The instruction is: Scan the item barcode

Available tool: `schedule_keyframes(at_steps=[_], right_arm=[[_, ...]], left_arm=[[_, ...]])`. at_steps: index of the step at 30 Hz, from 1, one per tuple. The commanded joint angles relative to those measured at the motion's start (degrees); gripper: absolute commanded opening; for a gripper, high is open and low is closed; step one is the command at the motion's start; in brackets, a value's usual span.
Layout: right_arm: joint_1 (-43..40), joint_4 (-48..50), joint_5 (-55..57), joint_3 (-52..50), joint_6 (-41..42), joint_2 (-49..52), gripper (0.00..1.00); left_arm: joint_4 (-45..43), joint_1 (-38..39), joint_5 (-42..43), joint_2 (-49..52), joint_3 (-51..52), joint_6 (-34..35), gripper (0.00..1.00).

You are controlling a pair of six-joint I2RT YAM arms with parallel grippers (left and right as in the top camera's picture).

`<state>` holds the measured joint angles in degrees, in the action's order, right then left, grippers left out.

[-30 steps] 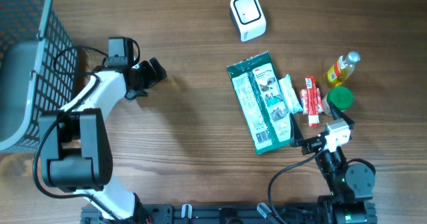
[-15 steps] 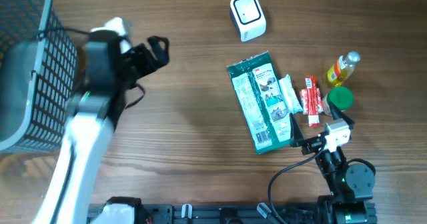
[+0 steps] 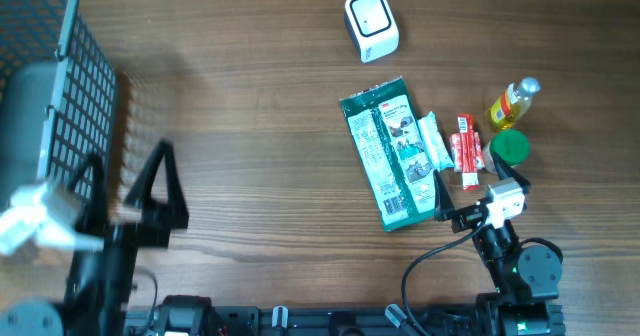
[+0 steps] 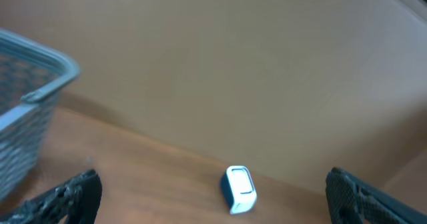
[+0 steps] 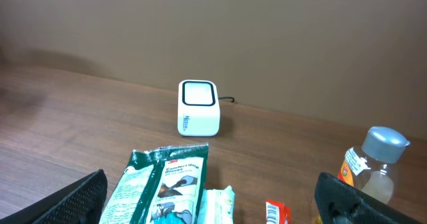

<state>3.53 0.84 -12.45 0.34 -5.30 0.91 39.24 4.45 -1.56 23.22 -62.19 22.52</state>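
Overhead: I read the left gripper (image 3: 125, 191) near the table's (image 3: 260, 126) near-left corner. It is blurred, with its jaws spread wide and nothing between them. The right gripper (image 3: 478, 189) sits by the near edge on the right side, jaws also apart and empty. The scanner (image 3: 371, 23) stands close to the far edge, right of centre. The green pouch (image 3: 391, 151) lies flat between the scanner and the right gripper. A white packet (image 3: 432, 141), a red packet (image 3: 466, 148), a green cap (image 3: 510, 148) and a yellow bottle (image 3: 513, 101) lie toward the right edge. A basket (image 3: 40, 96) occupies the far-left corner.

Left wrist: both fingers frame the distant scanner, with the basket at left.

Right wrist: both fingers flank the pouch, with the scanner behind it.
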Motion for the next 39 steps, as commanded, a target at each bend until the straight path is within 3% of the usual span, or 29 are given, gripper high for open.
schedule_keyframes(at_steps=[1, 8, 13, 17, 29, 31, 39], right_arm=[[-0.3, 0.2, -1.0, 0.0, -0.7, -0.1, 1.0], [-0.3, 0.2, -1.0, 0.0, -0.7, -0.1, 1.0], [-0.3, 0.2, -1.0, 0.0, -0.7, -0.1, 1.0], [-0.3, 0.2, -1.0, 0.0, -0.7, -0.1, 0.99], [-0.3, 0.2, -1.0, 0.0, -0.7, -0.1, 1.0], [-0.3, 0.2, -1.0, 0.0, -0.7, -0.1, 1.0], [-0.3, 0.2, -1.0, 0.0, -0.7, -0.1, 1.0]], left_arm=[[5.0, -1.5, -4.3, -6.4, 1.8, -1.5, 1.0], [5.3, -3.1, -4.3, -15.4, 9.6, -0.8, 1.0], [0.3, -3.1, -2.8, -19.7, 17.1, -0.6, 1.0], [-8.8, -3.1, -0.1, -22.9, 24.1, -0.7, 1.0], [-60.6, -3.5, 5.2, -23.0, 49.9, -0.7, 1.0], [-64.1, -3.5, 4.9, -23.0, 53.4, -0.7, 1.0], [-63.7, -3.7, 4.3, -23.0, 60.2, -0.7, 1.0]])
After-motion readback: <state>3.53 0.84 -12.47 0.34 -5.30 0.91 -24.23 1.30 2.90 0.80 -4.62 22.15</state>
